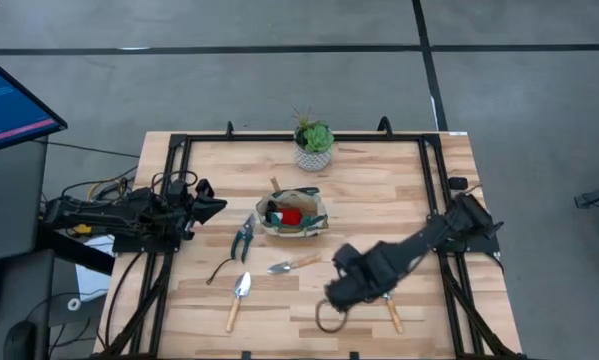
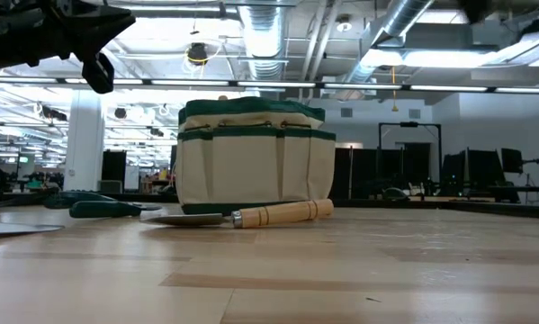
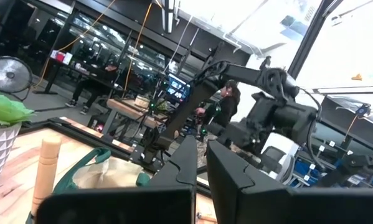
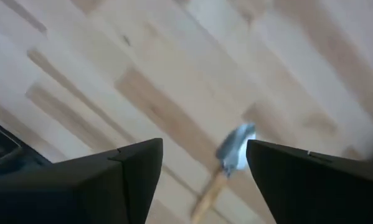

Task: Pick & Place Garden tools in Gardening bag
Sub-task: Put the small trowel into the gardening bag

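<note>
Three trowels are seen on the table [image 1: 399, 190]. One trowel [image 1: 293, 264] lies just in front of the gardening bag [image 1: 292, 213], handle toward the right arm, blade leftward. The right gripper [image 4: 203, 167] is held spread above the wood. The left gripper [image 3: 202, 163], pressed together, waits at the left edge.

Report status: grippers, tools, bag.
Right gripper open above a trowel. Left gripper shut, waiting left of the gardening bag. Nothing in the way.
</note>
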Motion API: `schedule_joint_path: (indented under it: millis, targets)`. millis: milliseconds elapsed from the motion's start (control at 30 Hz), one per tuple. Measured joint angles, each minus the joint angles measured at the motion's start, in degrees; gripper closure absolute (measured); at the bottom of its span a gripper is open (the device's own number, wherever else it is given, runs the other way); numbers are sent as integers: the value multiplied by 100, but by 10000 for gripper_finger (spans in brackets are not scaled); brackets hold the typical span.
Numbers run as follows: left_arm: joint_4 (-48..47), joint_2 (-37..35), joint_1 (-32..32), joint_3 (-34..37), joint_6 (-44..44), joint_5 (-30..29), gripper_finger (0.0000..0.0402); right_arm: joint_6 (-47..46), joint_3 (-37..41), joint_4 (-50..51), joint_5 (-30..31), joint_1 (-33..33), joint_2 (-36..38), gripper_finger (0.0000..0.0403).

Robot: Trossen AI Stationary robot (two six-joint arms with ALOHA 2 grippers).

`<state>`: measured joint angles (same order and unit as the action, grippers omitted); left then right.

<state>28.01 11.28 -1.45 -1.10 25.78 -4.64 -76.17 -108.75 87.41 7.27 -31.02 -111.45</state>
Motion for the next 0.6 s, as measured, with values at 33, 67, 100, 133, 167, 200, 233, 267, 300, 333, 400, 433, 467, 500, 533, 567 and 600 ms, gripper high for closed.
schedule_joint_path:
  millis: [33, 67, 100, 133, 167, 200, 233, 267, 300, 333, 400, 433, 467, 500, 533, 567, 600]
  targets:
    - [6, -1, 1, 0, 0, 0, 394, -83, 225, -220, 0, -82, 96, 178]
    - [12, -1, 1, 0, 0, 0, 394, -133, 454, -492, 2, -150, 197, 178]
    - [12, -1, 1, 0, 0, 0, 394, -165, 687, -788, 2, -197, 302, 178]
    - [9, -1, 1, 0, 0, 0, 394, -179, 904, -1070, 1, -208, 395, 178]
    - [11, -1, 1, 0, 0, 0, 394, -166, 1124, -1394, -2, -208, 477, 179]
    - [13, -1, 1, 0, 0, 0, 394, -72, 1331, -1766, 6, -203, 546, 180]
    - [13, -1, -1, 0, 0, 0, 394, 156, 1519, -2103, 12, -196, 589, 181]
    - [13, -1, 1, 0, 0, 0, 394, 489, 1690, -2443, 34, -174, 623, 181]
    - [13, -1, 0, 0, 0, 0, 394, 875, 1829, -2804, 74, -144, 640, 182]
    - [14, -1, 0, 0, 0, 0, 394, 1268, 1920, -3110, 125, -91, 642, 182]
    - [26, -1, 1, 0, 0, 0, 394, 1997, 1999, -3474, 142, 55, 597, 182]
    - [25, -1, 1, 0, 0, 0, 394, 2370, 2003, -3592, 141, 145, 555, 182]
    - [26, -1, -1, 0, 0, 0, 394, 2724, 2003, -3756, 122, 256, 513, 182]
    - [30, -1, 1, 0, 0, 0, 394, 3079, 2003, -3904, 122, 359, 474, 182]
    - [33, -1, 1, 1, 1, 0, 394, 3429, 2003, -4002, 124, 465, 443, 182]
    - [37, -1, 1, 0, 1, 0, 394, 3781, 2003, -4131, 130, 586, 422, 182]
    - [37, -1, 1, 0, 0, 0, 394, 4089, 2003, -4217, 146, 691, 418, 182]
